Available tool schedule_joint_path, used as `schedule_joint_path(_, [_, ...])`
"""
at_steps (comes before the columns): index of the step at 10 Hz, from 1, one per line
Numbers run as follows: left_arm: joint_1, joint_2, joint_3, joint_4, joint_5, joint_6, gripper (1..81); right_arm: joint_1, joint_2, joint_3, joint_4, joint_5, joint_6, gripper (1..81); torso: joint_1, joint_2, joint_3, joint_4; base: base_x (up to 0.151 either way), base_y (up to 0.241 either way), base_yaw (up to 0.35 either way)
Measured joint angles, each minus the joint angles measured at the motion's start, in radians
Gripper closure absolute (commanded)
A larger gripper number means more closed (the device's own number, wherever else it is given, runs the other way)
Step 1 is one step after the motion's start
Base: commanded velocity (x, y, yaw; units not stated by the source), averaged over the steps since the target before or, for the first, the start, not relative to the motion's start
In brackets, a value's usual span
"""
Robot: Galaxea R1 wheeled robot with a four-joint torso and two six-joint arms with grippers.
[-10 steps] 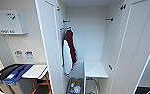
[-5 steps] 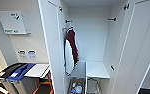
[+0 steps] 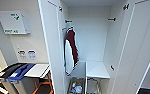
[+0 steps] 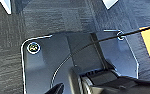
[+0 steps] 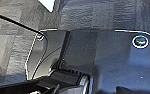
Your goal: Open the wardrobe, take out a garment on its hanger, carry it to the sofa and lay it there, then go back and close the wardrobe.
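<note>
Squarely faces the wardrobe [image 3: 91, 37], left door [image 3: 49, 45] and right door [image 3: 141, 50] both swung wide. Finds a dark red garment [image 3: 72, 47] hanging inside near the left door. Judges the doors stiff, light, free on their hinges; best pushed flat near the outer edge. Left claw and right claw are both released.

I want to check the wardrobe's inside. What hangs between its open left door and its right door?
In the head view, a dark red garment hangs between the left door and the right door of the wardrobe.
</note>
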Motion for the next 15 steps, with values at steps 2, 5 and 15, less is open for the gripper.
schedule_joint_path(2, [0.023,0.000,-0.023,-0.099,-0.037,-0.018,1.0,0.006,0.000,0.000,-0.002,-0.012,-0.001,1.0,0.000,0.000,0.000,0.000,0.000,0.000,0.000])
schedule_joint_path(5, [0.076,0.023,-0.042,-0.141,-0.081,-0.022,1.0,0.011,0.000,0.000,-0.007,-0.052,-0.014,1.0,0.000,0.000,0.000,0.000,0.026,0.000,0.000])
schedule_joint_path(15, [0.064,0.019,-0.045,-0.147,-0.089,-0.021,1.0,0.004,0.003,0.000,-0.009,-0.053,-0.015,1.0,0.002,-0.001,0.001,0.000,0.109,0.000,0.000])
